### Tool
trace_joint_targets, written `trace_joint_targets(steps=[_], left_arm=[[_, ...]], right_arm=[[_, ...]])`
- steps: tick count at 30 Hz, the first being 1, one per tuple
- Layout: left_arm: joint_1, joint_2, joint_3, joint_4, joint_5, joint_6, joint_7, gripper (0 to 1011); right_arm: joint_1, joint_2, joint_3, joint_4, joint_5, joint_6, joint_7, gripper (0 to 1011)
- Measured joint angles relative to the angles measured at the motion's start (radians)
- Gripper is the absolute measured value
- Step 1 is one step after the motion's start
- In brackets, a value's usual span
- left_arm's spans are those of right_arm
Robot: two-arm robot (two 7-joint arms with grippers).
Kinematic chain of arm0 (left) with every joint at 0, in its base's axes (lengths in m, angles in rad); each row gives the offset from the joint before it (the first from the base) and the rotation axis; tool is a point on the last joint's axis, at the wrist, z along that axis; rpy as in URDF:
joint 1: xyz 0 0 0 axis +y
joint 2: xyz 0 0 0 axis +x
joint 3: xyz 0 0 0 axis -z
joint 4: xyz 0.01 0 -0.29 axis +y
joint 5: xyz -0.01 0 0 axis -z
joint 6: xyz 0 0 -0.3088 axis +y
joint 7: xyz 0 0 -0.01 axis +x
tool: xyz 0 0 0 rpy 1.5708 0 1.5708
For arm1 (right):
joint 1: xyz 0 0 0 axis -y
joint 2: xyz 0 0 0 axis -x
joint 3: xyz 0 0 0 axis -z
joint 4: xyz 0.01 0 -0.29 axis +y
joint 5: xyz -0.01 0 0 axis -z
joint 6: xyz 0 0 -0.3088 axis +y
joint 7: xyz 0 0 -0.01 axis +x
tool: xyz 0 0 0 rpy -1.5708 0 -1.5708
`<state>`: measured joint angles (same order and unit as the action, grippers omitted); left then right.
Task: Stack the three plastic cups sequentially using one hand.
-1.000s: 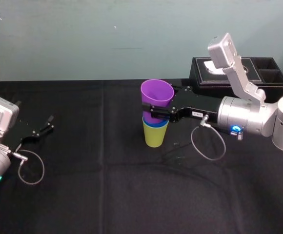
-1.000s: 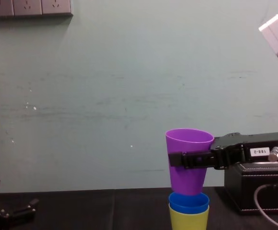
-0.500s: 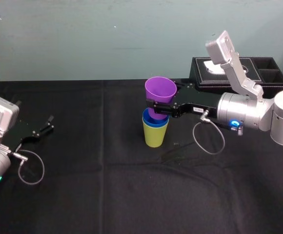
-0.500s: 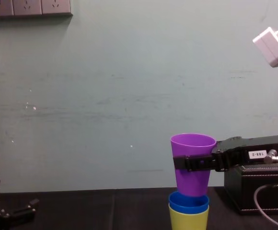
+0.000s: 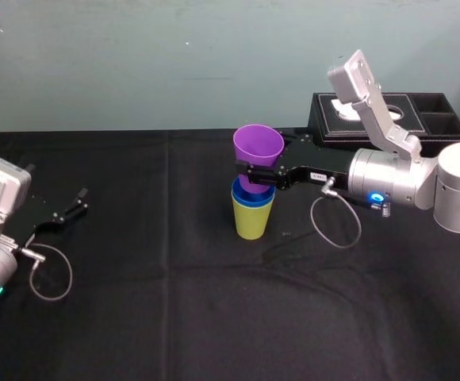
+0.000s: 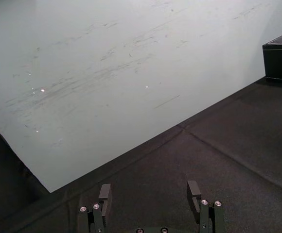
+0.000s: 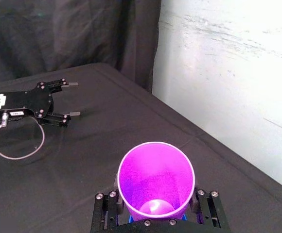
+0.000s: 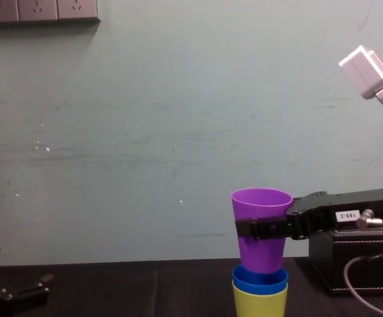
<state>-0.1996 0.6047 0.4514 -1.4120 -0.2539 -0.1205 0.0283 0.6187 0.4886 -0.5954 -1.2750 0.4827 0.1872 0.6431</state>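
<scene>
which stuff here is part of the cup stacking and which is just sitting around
Part of the job:
- purple cup, gripped by the right pincer just above the stack
- blue cup, nested in the yellow-green cup

Just lying about:
- black box at the back right
- left pincer, parked open on the far left

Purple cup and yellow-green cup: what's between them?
The blue cup, nested in the yellow-green cup; chest view shows its rim between them. There the right claw holds the purple cup, base at that rim; the left claw rests far left.
</scene>
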Motion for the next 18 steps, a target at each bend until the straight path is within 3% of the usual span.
trace_joint_targets(steps=[18], left_arm=[[0.000,0.000,0.000,0.000,0.000,0.000,0.000,1011]], right_arm=[[0.020,-0.027,-0.012,0.046,-0.032,-0.007,0.010,741]])
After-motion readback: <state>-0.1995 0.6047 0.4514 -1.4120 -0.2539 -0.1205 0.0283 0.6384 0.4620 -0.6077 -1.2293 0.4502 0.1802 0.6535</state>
